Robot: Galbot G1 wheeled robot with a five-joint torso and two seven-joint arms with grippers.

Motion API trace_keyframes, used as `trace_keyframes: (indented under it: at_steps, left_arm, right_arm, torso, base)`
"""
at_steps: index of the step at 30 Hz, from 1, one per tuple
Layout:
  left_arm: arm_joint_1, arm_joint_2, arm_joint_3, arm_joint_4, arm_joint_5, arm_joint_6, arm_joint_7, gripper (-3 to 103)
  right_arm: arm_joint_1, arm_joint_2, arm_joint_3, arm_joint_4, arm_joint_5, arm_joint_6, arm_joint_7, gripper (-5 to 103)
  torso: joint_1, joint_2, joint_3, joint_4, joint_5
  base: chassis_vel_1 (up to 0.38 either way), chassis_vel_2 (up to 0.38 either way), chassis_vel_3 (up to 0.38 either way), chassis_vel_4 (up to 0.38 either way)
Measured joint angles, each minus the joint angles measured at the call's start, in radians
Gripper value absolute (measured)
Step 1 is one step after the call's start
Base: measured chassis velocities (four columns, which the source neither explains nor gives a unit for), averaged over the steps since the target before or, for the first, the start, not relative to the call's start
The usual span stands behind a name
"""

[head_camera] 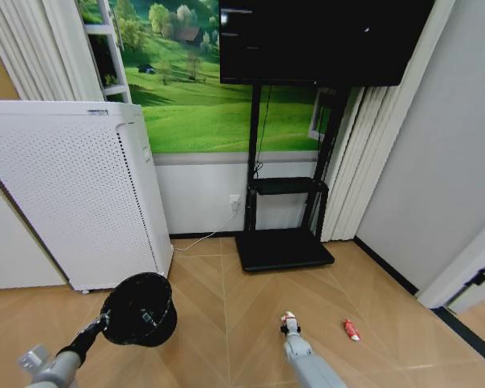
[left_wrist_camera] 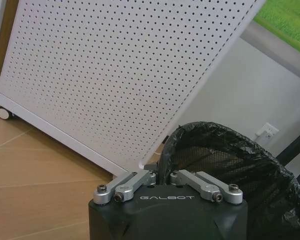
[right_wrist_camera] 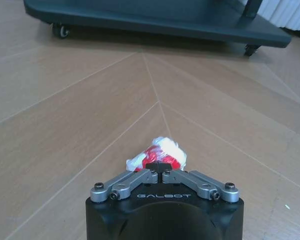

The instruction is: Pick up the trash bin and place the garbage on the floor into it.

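The trash bin, round, black and mesh-walled with a black liner, hangs tilted above the floor at the lower left. My left gripper is shut on its rim; the left wrist view shows the fingers clamped over the bin's edge. My right gripper is low at the bottom centre, shut but empty, near a red-and-white wrapper wad, which lies on the floor just beyond the fingertips in the right wrist view. A small red packet lies on the floor to the right of that gripper.
A tall white perforated appliance on castors stands close behind the bin. A black TV stand's wheeled base sits ahead by the wall. Open wooden floor lies between the two arms.
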State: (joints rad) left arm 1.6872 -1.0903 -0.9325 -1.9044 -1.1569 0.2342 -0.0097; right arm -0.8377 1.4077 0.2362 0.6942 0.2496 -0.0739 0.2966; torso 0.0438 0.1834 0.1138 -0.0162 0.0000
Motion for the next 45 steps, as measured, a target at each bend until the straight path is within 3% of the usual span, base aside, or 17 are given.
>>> trace_keyframes:
  at_steps: [1, 3, 8, 13, 17, 21, 24, 27, 33, 39, 43, 45]
  left_arm:
    - [0.000, 0.000, 0.000, 0.001, 0.000, 0.000, 0.000, 7]
    - [0.000, 0.000, 0.000, 0.002, 0.000, 0.000, 0.000, 7]
    - [-0.002, 0.000, 0.001, 0.002, 0.000, -0.001, 0.001, 7]
    - [-0.001, -0.001, 0.001, 0.004, 0.000, -0.001, 0.004, 7]
    - [0.004, -0.003, 0.000, 0.004, 0.002, -0.001, 0.009, 7]
    - [0.008, -0.005, -0.001, 0.004, 0.004, -0.001, 0.011, 7]
    - [0.010, -0.007, -0.002, 0.004, 0.005, -0.001, 0.013, 7]
    - [0.009, -0.007, -0.002, 0.004, 0.005, -0.001, 0.013, 7]
    - [0.003, -0.008, 0.002, 0.004, 0.007, -0.002, 0.013, 7]
    - [0.011, -0.014, -0.004, 0.000, 0.008, -0.004, 0.019, 7]
    - [0.018, -0.018, -0.015, 0.000, 0.007, -0.005, 0.023, 7]
    - [0.021, -0.021, -0.020, 0.000, 0.007, -0.006, 0.026, 7]
  right_arm:
    - [-0.007, -0.002, 0.003, 0.018, 0.002, 0.001, 0.010, 8]
    - [-0.013, -0.003, 0.004, 0.032, 0.003, 0.001, 0.020, 8]
    - [-0.019, -0.002, 0.019, 0.052, -0.030, 0.020, 0.037, 29]
    - [-0.022, 0.002, 0.021, 0.056, -0.051, 0.093, -0.023, 51]
    - [-0.024, 0.001, 0.017, 0.061, -0.058, 0.133, -0.056, 61]
    - [-0.023, 0.000, 0.012, 0.061, -0.058, 0.138, -0.057, 73]
    - [-0.023, -0.002, 0.007, 0.059, -0.057, 0.139, -0.054, 89]
    - [-0.023, -0.002, 0.008, 0.054, -0.061, 0.145, -0.041, 97]
    - [-0.025, 0.003, 0.025, 0.036, -0.082, 0.127, -0.007, 100]
    - [-0.004, 0.036, 0.055, -0.015, 0.004, 0.029, 0.113, 100]
    - [-0.002, 0.050, 0.062, -0.025, 0.041, 0.013, 0.158, 103]
    - [-0.012, 0.053, 0.058, -0.020, 0.057, 0.008, 0.174, 95]
  torso:
    - [0.000, 0.000, 0.000, 0.0000, 0.0000]
    - [0.000, 0.000, 0.000, 0.0000, 0.0000]
    - [0.000, 0.000, 0.000, -0.0001, 0.0000]
    - [0.000, 0.000, 0.000, 0.0000, 0.0000]
    - [0.000, 0.000, 0.000, 0.0000, 0.0000]
    - [0.000, 0.000, 0.000, 0.0000, 0.0000]
    - [0.000, 0.000, 0.000, 0.0001, 0.0000]
    - [0.000, 0.000, 0.000, -0.0001, 0.0000]
    - [0.000, 0.000, 0.000, 0.0000, 0.0001]
    - [0.000, 0.000, 0.000, -0.0002, -0.0001]
    - [0.000, 0.000, 0.000, 0.0003, 0.0001]
    - [0.000, 0.000, 0.000, 0.0003, 0.0000]
  base:
    - [0.000, 0.000, 0.000, 0.000]
    - [0.000, 0.000, 0.000, 0.000]
    - [0.000, 0.000, 0.000, 0.000]
    - [0.000, 0.000, 0.000, 0.000]
    - [0.000, 0.000, 0.000, 0.000]
    - [0.000, 0.000, 0.000, 0.000]
    - [-0.021, 0.016, 0.032, -0.028]
    - [-0.105, 0.087, 0.104, -0.086]
    - [-0.143, 0.154, 0.142, -0.144]
    - [-0.035, 0.021, 0.029, -0.015]
    - [0.041, -0.010, -0.030, 0.035]
    - [0.000, 0.000, 0.000, 0.000]
